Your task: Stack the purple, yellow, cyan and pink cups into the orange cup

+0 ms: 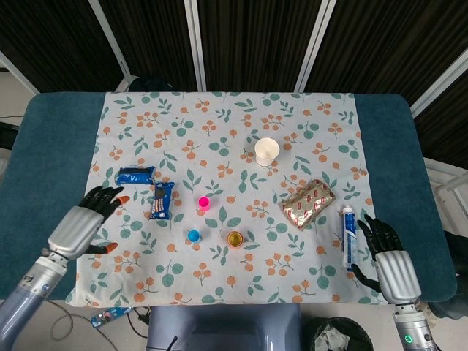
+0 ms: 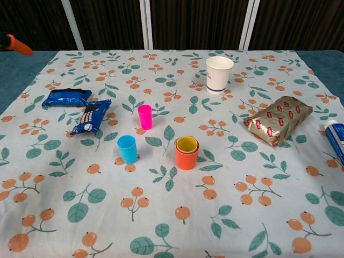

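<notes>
The orange cup [image 2: 186, 156] stands upright near the middle of the cloth with the yellow cup [image 2: 187, 143] nested inside it; from the head view it shows as the orange cup [image 1: 235, 239]. The cyan cup [image 2: 128, 149] stands to its left and the pink cup [image 2: 144, 116] a little farther back. No purple cup shows on its own. My left hand [image 1: 82, 221] hovers over the cloth's left edge, fingers apart, holding nothing. Off the near right corner my right hand [image 1: 391, 259] is spread and empty.
Two blue snack packets [image 2: 66, 97] [image 2: 92, 115] lie at the left. A white paper cup [image 2: 219, 74] stands at the back, a gold foil packet [image 2: 278, 119] lies to the right, and a toothpaste tube [image 2: 336, 139] is at the right edge.
</notes>
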### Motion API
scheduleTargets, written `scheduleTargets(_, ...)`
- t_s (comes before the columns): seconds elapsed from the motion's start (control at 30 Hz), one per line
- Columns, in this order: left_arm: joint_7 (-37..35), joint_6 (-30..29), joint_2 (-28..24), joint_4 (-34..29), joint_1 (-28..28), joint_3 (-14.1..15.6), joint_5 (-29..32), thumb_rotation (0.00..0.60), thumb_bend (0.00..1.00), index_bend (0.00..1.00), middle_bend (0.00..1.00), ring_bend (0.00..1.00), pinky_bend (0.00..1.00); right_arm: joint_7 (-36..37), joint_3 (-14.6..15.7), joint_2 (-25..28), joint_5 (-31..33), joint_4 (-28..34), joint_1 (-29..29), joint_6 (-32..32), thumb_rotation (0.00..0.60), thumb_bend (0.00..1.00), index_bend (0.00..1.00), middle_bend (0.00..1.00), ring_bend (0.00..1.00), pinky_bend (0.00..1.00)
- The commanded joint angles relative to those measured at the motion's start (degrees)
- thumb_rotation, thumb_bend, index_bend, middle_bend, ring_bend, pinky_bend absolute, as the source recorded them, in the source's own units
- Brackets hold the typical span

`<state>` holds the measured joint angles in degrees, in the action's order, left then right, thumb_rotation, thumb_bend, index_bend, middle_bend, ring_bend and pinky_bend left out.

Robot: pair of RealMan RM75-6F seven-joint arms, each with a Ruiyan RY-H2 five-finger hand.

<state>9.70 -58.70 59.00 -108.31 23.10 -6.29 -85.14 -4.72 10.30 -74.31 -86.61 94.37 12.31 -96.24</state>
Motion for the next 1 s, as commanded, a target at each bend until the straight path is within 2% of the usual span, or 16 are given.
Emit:
scheduleTargets(0.03, 5.22, 5.71, 3.2, -1.92, 5.12, -1.84, 5.78, 0.6, 0.15, 0.15, 0.0, 0.0, 0.0, -0.02, -0.68, -0.22, -0.04, 0.17, -0.58, 0.71, 0.6, 0.36, 0.01, 0.0, 0.0, 0.1)
scheduleTargets(0.23, 8.17, 7.93, 8.38, -1.54, 8.76, -3.25, 9.63, 0.6, 0.15, 0.17, 0.0, 0.0, 0.0, -0.67, -1.47, -0.51, -0.13, -0.01, -1.13, 1.73, 0.6, 0.36, 0.01, 0.0, 0.0, 0.1)
scheduleTargets(0.6, 21.68, 8.58, 18.21, 2.2, 14.95, -2.36, 19.1, 0.6, 0.17, 0.21, 0.0, 0.0, 0.0, -0.72, -3.57, -0.87, -0.13, -0.11, -2.36, 4.19, 0.6, 0.36, 0.01, 0.0, 0.0, 0.1)
scheduleTargets(0.83, 25.36, 7.49, 22.72, 4.51, 17.46, -1.67, 22.28, 0.6, 0.19, 0.24, 0.0, 0.0, 0.0, -0.61, -4.89, -0.72, -0.04, -0.2, -3.18, 5.17, 0.6, 0.36, 0.01, 0.0, 0.0, 0.1)
scheduleTargets(1.0, 25.9, 7.1, 23.94, 5.25, 18.45, -0.99, 23.53, 0.6, 0.21, 0.28, 0.0, 0.0, 0.0, -0.45, -5.68, -0.78, -0.05, -0.36, -3.6, 6.08, 0.6, 0.36, 0.01, 0.0, 0.0, 0.1)
